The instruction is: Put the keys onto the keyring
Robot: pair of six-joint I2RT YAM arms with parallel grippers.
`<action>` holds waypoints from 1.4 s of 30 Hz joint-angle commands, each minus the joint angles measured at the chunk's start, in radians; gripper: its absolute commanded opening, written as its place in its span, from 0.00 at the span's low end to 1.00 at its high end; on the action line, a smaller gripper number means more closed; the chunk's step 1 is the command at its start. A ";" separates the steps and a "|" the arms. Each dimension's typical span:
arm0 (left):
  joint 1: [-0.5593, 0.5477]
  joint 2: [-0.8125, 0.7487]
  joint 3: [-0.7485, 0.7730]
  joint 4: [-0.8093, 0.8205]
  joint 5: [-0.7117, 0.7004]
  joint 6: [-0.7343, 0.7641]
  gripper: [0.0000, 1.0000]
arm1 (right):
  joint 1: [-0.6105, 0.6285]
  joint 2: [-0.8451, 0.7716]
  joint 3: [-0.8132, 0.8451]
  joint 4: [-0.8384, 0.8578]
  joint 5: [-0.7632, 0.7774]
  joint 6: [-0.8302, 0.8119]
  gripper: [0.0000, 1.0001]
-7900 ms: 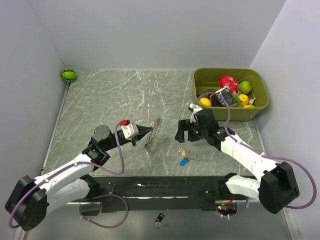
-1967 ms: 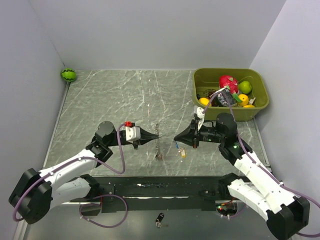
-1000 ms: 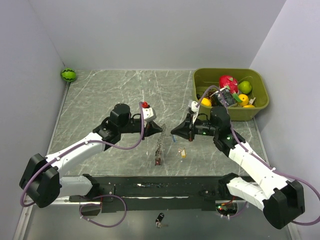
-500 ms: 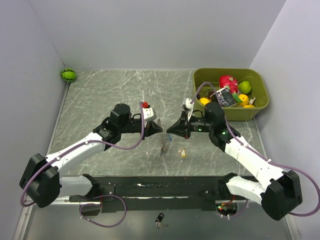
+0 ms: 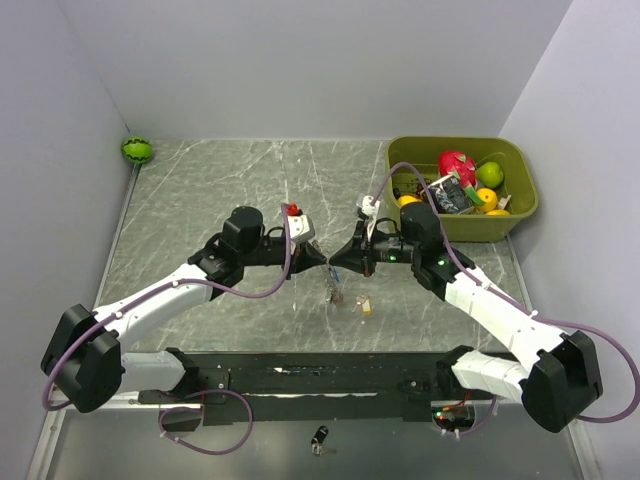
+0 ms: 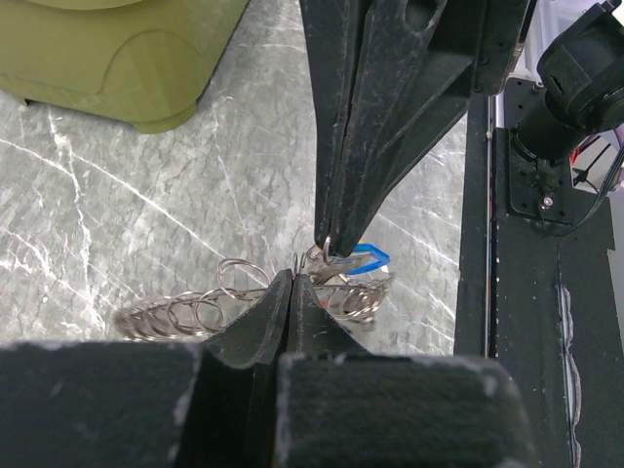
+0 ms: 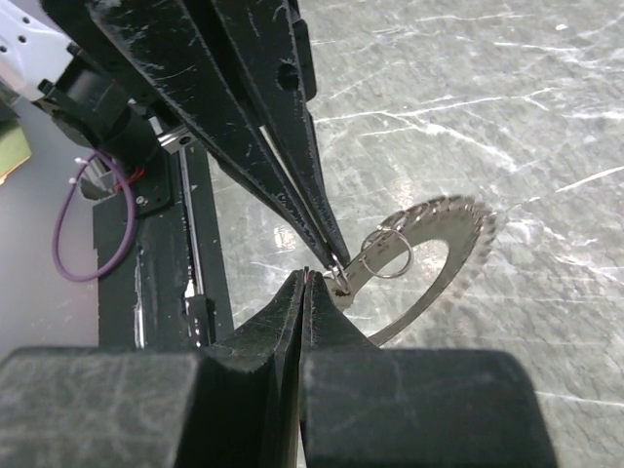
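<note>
Step in hand: I judge this the threading step, both arms raised tip to tip above the tabletop point(image 5: 200, 200), in front of the green bin point(image 5: 520, 215).
Left end effector point(image 5: 322, 259): jaws pressed together on the edge of the keyring point(image 7: 429, 255), which hangs below the tips, toward the arm bases from the bin.
Right end effector point(image 5: 334, 265): jaws pinched shut on a small split ring; a blue key point(image 6: 366, 258) hangs at its tip in the left wrist view.
Contact: the 2 tips nearly touch at the keyring edge; I cannot tell if the split ring has caught it.
Other key: a yellow-tagged key point(image 5: 365, 305) lies on the tabletop just right of the keyring.
Next move: I would ease the split ring along the keyring edge, keeping the left grip steady, then go for the yellow-tagged key.
</note>
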 commanded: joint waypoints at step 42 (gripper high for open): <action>-0.016 -0.033 0.016 0.042 -0.002 0.005 0.01 | 0.037 0.010 0.070 -0.034 0.038 -0.039 0.00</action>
